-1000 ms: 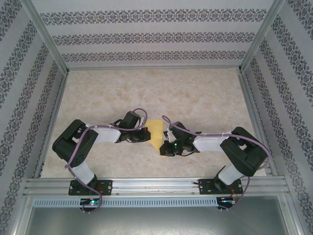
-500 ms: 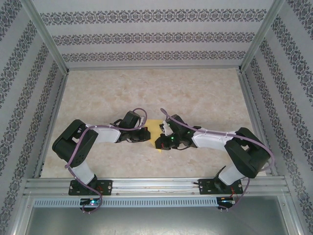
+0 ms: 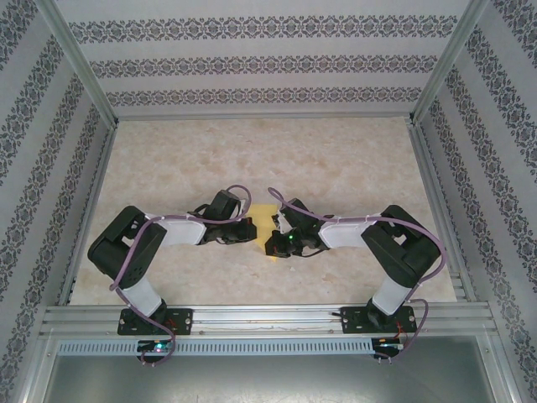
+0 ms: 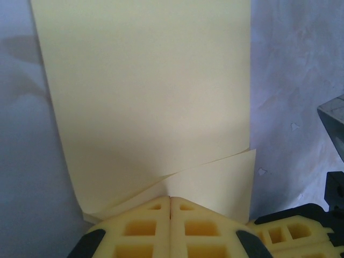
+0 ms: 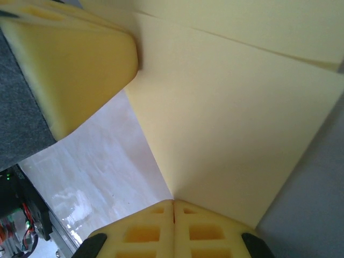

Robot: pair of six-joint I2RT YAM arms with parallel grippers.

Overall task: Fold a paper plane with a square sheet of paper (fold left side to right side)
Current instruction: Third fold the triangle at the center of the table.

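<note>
Both arms are bent inward over the middle of the table, their wrists brought close together. In the top view the left gripper (image 3: pixel 253 229) is laid low and pointed right, and the right gripper (image 3: pixel 271 244) is turned left toward it, so that the two are set almost tip to tip.

The table (image 3: pixel 336 159) is covered in a pale marbled surface. It is enclosed by walls (image 3: pixel 268 63) papered in grey ornamental bands and is edged at the near side by an aluminium rail (image 3: pixel 268 317).

The square sheet of paper (image 3: pixel 267 215) is seen as a yellow patch between the two grippers. In the left wrist view the left gripper (image 4: pixel 170 201) is clenched, pad against pad, at the near edge of the sheet (image 4: pixel 150 97), where a flap is curled up; whether that edge is pinched or merely pressed cannot be told. In the right wrist view the right gripper (image 5: pixel 173 203) is closed on a corner of the sheet (image 5: pixel 231 134), which lies on the table, and a pad of the left gripper (image 5: pixel 75 70) is seen just beside the paper.
</note>
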